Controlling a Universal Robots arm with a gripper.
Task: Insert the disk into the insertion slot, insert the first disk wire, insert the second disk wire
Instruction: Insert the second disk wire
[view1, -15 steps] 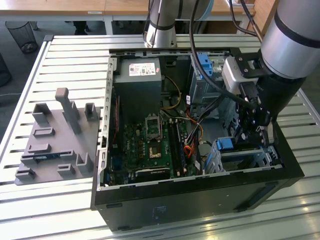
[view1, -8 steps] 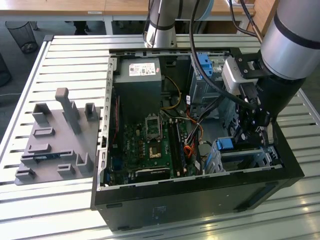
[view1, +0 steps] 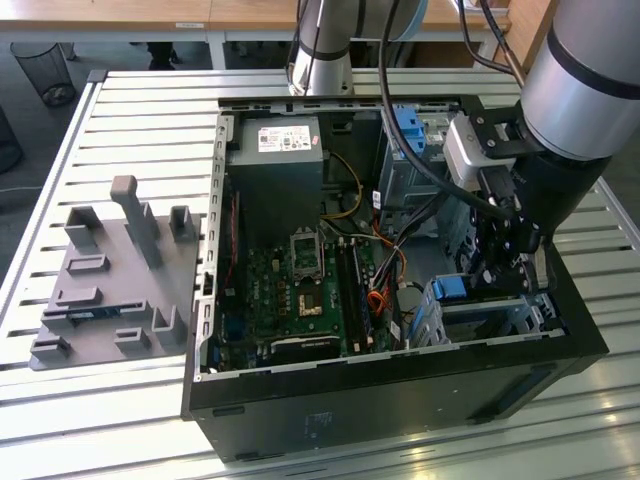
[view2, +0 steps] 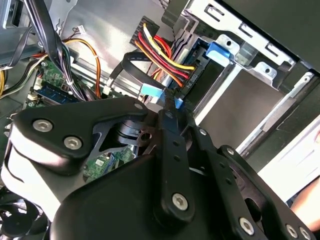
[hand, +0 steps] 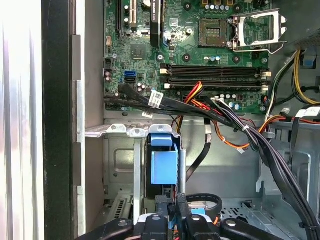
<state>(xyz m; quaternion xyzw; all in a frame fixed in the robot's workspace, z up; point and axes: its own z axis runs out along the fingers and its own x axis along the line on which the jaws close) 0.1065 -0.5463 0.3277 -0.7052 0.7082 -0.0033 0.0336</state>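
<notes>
green motherboard (hand: 200, 45), black end effector (hand: 175, 222), bright blue connector (hand: 164, 167), red-yellow-orange wires (view2: 165, 52), silver perforated cage (hand: 120, 165), grey fixture (view1: 115, 280) left of frame, white slatted tabletop (view1: 120, 110).

The open computer case (view1: 300, 395) gives access from above. The hand (view1: 505, 262) sits low in the corner at the exterior view's right, between the case wall and the silver drive cage (view1: 490, 318). Bundled black cables (hand: 210, 112) and orange and red wires (hand: 192, 95) cross the gap between the motherboard (view1: 300, 285) and the cage, blocking a straight path. The taller grey bay (view1: 415, 165) crowds the far side. Over the motherboard there is open room. The slatted counter (view1: 130, 130) is obstructed at the exterior view's left by a grey fixture (view1: 115, 280).
</notes>
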